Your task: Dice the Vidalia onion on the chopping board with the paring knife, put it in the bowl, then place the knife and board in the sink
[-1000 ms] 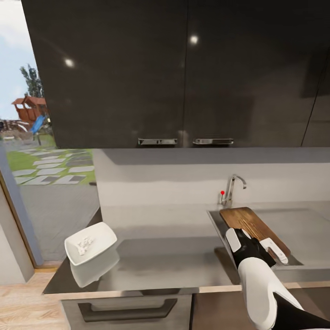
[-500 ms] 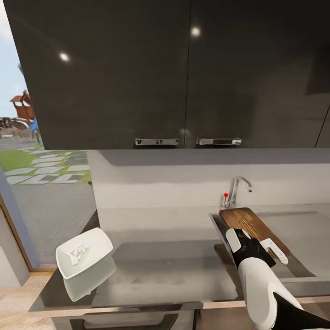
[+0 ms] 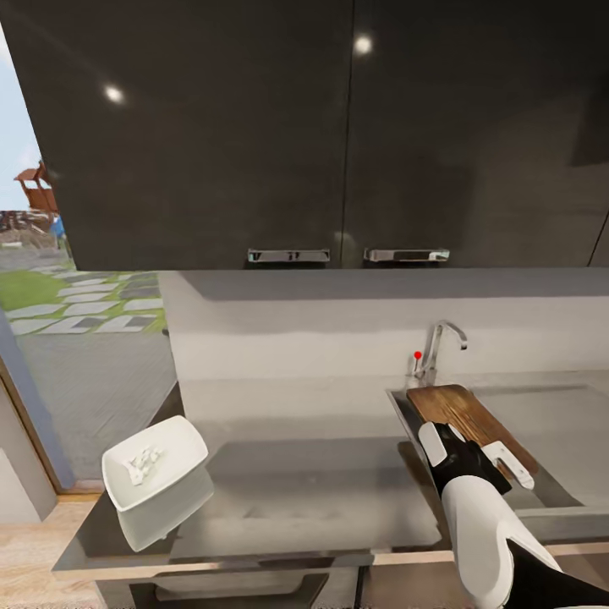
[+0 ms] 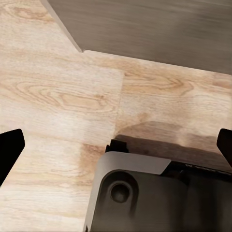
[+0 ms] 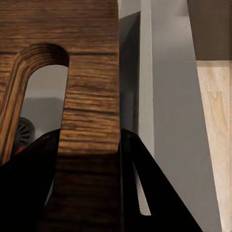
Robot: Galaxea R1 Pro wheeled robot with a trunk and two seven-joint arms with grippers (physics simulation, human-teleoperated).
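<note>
Head view: right gripper (image 3: 474, 457) reaching over the front rim of the sink (image 3: 558, 427), jaws clamped on the near end of the board (image 3: 461, 416), one finger in its handle slot, the other at its outer edge. Board tilted, far end up by the back-left corner of the basin near the tap (image 3: 440, 345) with its red knob, near end over the basin. Bowl (image 3: 154, 463) at the far left corner of the counter (image 3: 313, 482), well apart from the sink, holding small white onion pieces (image 3: 142, 462); mirrored in the steel below it. Dark wall cabinets (image 3: 338, 127) above, with two chrome handles along the lower edge; at the far left, a glass opening onto a garden with paving stones. Right wrist view, up close: board (image 5: 72, 96) running straight away, its edge strip between the two dark fingers (image 5: 29, 188), grain plain, a rounded handle slot cut through it; through that slot, the grey basin floor, part of the round drain (image 5: 21, 133), and a speck of red beside it, too small to name. Same view, beyond the board's edge: the sink's steel rim and a strip of pale wood floor (image 5: 215, 121). Left wrist view: left gripper (image 4: 116, 145) pointed down at the plank floor, dark fingertips (image 4: 9, 150) at opposite edges, jaws wide apart, nothing between; part of the robot's grey base (image 4: 145, 198) beneath, a grey cabinet front across the far side.
</note>
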